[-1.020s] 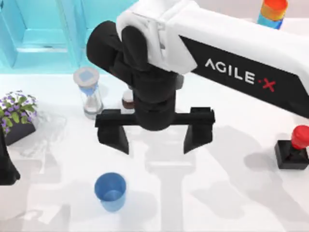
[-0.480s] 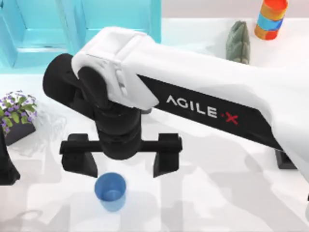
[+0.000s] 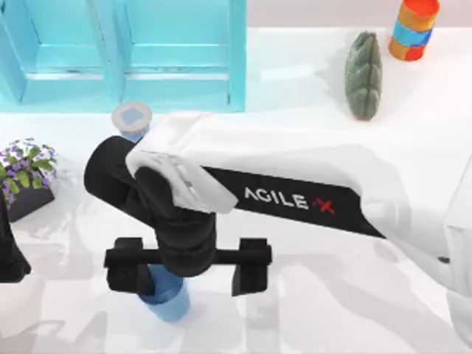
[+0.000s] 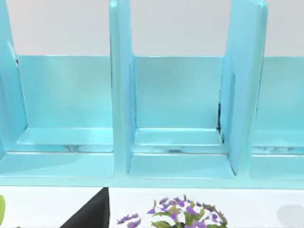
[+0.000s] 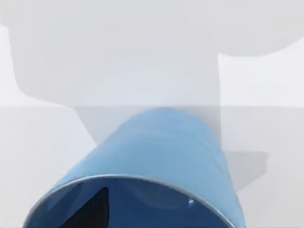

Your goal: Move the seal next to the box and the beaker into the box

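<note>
My right gripper (image 3: 188,269) hangs directly over the blue beaker (image 3: 166,301), jaws spread wide and one finger over its mouth. The beaker stands on the white surface (image 3: 332,295), well short of the turquoise box (image 3: 125,51). My left arm (image 3: 9,251) sits parked at the left edge.

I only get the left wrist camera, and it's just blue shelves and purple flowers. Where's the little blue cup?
Observer: In the top view the beaker stands upright on the table, front left, just under the right gripper.
Child: Is the gripper squeezing it?
Observer: No, its fingers are spread wide. The beaker sits under the finger on the top view's left side, not midway between the two.
Child: What does that arm's own camera see?
Observer: The right wrist view looks at the beaker's wall from very near and down into its open mouth.
</note>
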Controlling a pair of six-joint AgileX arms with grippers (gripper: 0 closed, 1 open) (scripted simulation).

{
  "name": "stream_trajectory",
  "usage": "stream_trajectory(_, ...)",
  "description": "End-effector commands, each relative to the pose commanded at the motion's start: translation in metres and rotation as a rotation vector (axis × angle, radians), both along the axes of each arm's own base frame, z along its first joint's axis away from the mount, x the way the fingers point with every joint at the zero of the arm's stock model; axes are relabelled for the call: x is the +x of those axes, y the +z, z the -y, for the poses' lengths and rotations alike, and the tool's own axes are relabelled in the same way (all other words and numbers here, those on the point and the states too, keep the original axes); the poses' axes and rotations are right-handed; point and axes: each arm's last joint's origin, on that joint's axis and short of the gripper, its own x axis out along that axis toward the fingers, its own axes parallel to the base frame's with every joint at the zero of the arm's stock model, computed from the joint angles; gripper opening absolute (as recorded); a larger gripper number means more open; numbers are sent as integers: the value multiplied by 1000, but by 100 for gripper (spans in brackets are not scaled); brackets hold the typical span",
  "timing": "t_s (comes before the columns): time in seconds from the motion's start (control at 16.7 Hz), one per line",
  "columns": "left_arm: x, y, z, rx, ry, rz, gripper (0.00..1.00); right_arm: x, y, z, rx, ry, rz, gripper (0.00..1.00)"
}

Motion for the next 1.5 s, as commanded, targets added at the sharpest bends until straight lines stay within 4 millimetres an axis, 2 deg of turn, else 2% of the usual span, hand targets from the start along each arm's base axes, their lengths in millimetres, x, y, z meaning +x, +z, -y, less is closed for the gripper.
stream_trajectory(0.12, 0, 0, 0, 0, 0, 0, 100, -1, -8, 1, -4, 0, -2, 100)
stream_trajectory(0.3, 0, 0, 0, 0, 0, 0, 100, -1, -8, 1, -4, 0, -2, 100)
stream_trajectory(1.08, 0, 0, 0, 0, 0, 0, 100, -1, -8, 1, -4, 0, -2, 2)
stream_trajectory(1.5, 0, 0, 0, 0, 0, 0, 100, -1, -8, 1, -4, 0, -2, 0)
